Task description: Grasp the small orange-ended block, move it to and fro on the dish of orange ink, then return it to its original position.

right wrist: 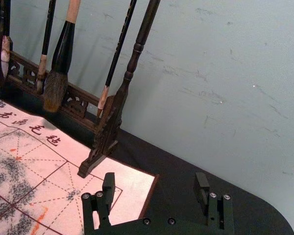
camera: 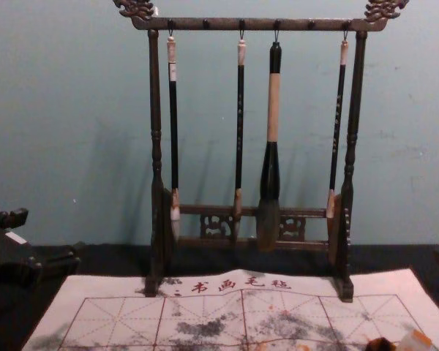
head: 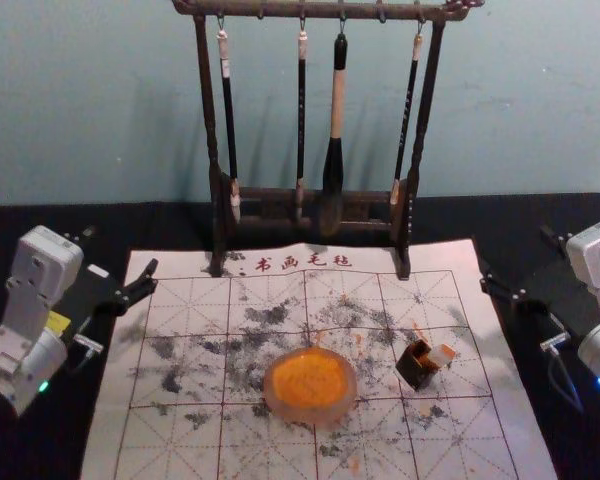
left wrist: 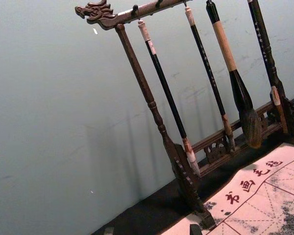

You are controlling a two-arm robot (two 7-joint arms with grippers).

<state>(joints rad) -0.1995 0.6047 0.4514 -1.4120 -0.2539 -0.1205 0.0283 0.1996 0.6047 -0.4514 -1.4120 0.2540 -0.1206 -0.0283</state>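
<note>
- Small orange-ended block (head: 441, 355): tilted at the dark box (head: 416, 367), near three o'clock from the ink dish (head: 310, 415); an off-centre grasp could drag the box.
- My right gripper (right wrist: 155, 180): two o'clock, fingers apart.
- My left gripper (head: 120, 250): ten o'clock, fingers apart.

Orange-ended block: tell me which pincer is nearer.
Right. In the head view, the right pincer is above and right of the block; the left pincer is farther off, to its left.
</note>
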